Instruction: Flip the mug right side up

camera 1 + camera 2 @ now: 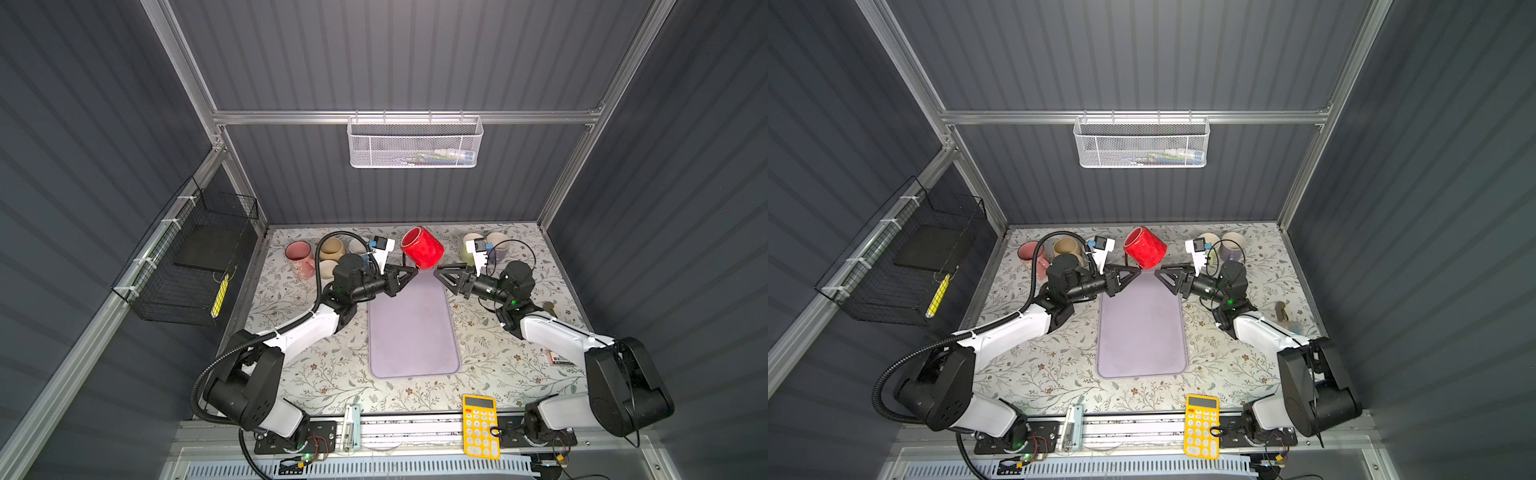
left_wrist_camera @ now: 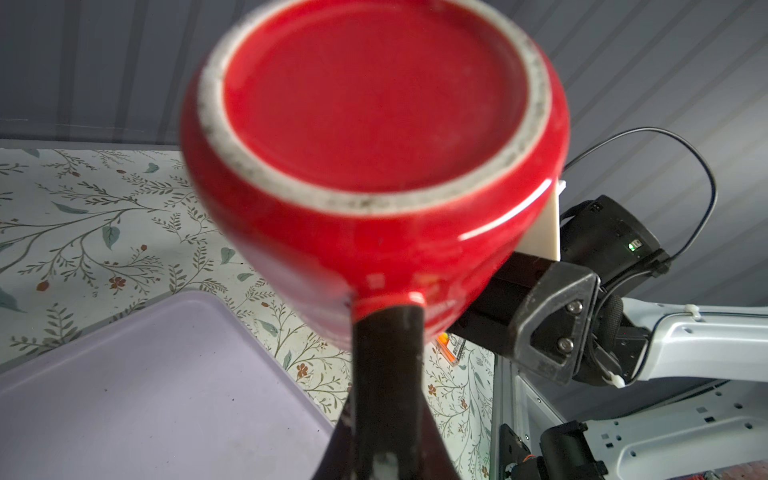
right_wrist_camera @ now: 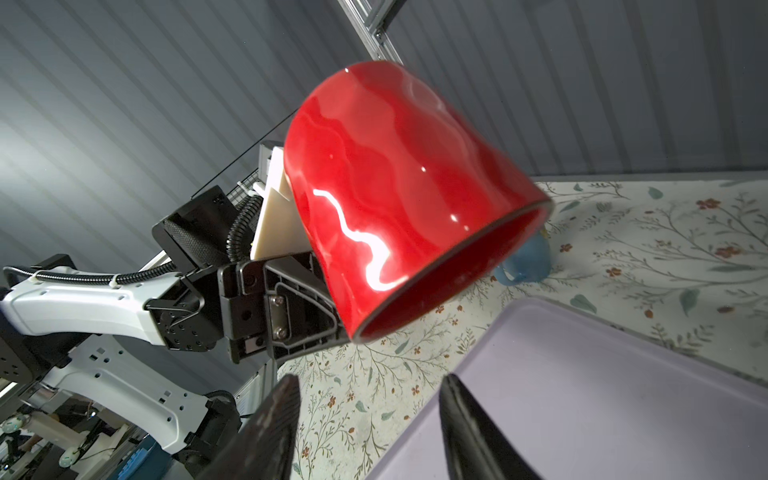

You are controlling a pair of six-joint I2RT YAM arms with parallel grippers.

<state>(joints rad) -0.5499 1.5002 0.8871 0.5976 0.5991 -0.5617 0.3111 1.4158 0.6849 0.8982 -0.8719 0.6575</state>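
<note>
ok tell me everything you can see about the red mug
The red mug looks like glossy ceramic with a wavy glaze, red inside, and flares toward its mouth. Its base has a bare whitish foot ring. Only the left gripper touches it, shut on what looks like its handle. It hangs in the air over the far end of the purple mat, tilted, base up, mouth down toward the right gripper, which is open and apart from it.

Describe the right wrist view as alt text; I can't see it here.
A glossy red mug hangs tilted in the air, held on its far side by the left hand, its open mouth angled down toward a lavender mat. The right hand shows in the foreground, fingers apart, holding nothing. A blue mug sits on the floral table behind.
</note>
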